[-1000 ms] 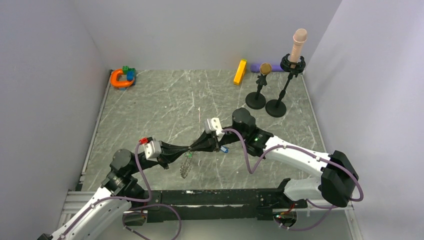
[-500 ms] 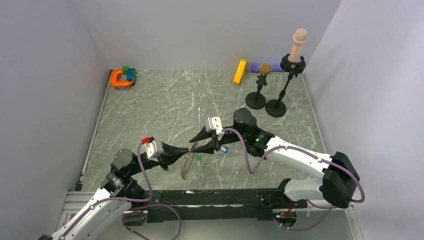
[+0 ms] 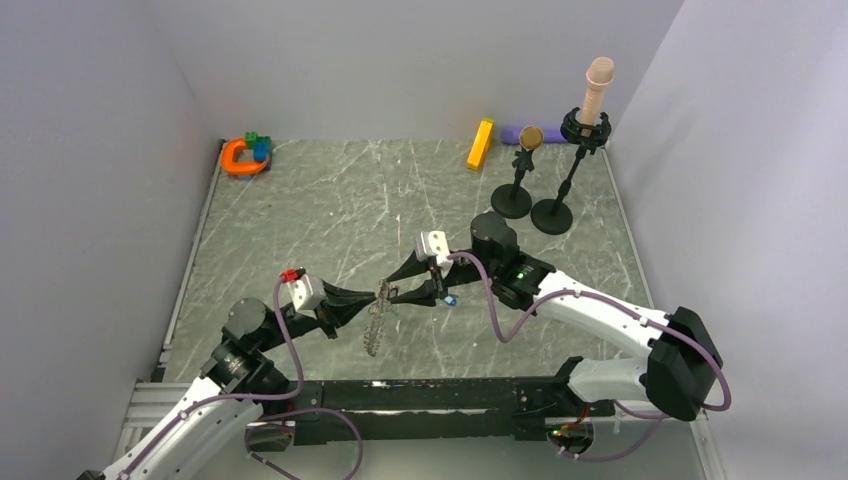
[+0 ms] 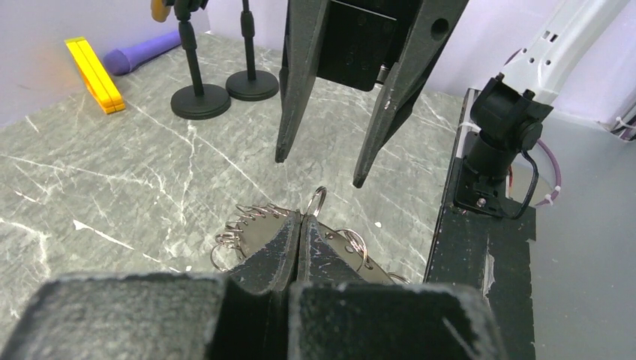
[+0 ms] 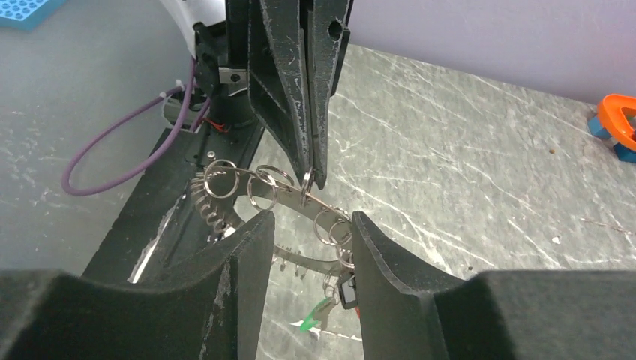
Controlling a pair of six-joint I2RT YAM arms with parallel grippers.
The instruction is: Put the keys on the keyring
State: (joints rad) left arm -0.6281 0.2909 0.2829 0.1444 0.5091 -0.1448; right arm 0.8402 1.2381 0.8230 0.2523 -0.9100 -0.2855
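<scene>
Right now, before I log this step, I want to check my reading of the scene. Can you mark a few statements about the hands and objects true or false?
1. The left hand is shut on the keyring. True.
2. The right hand also grips the keyring. False: it stands open, holding nothing.
3. The yellow bar lies near the far wall. True.
4. The orange toy sits between the two arms. False: it is in the far left corner.

Top cam: high, behind both bases, looking down and forward over the whole grey veined stone table (image 3: 330, 200). Left wrist cam sights close-in along the black left fingers (image 4: 274, 251), aiming right. Right wrist cam sights along the black right fingers (image 5: 244, 259), aiming left. All three share the toothed silvery metal ring (image 5: 259, 201).
</scene>
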